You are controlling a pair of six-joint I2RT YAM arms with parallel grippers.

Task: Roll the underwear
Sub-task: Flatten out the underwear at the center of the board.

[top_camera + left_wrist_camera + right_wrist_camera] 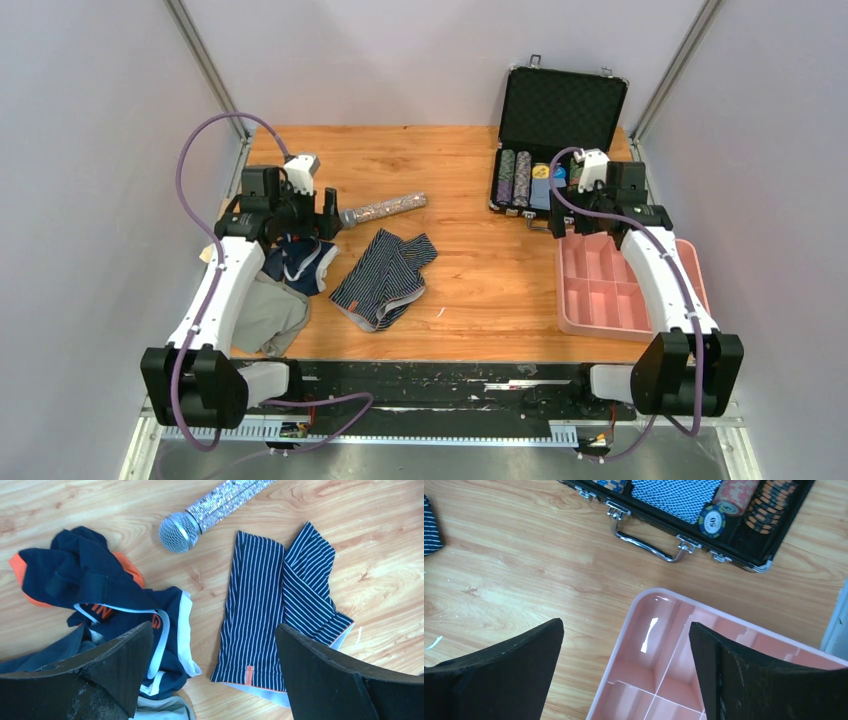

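Note:
The striped underwear (385,275) lies loosely folded on the wooden table, left of centre; in the left wrist view the striped underwear (280,605) shows an orange tag and a pale waistband edge. The plain navy underwear (300,262) with orange patches is crumpled to its left, the same navy underwear (100,595) sitting partly under one finger. My left gripper (308,222) hovers open above the gap between the two garments, the left gripper (215,645) holding nothing. My right gripper (580,222) hangs open and empty over the tray's far-left corner, the right gripper (626,640) far from the clothes.
A glittery microphone (385,208) lies just behind the underwear. A grey cloth (265,315) lies under the left arm. A pink compartment tray (600,290) sits at right, its rim (617,650) below the right gripper. An open black poker-chip case (565,110) stands behind it.

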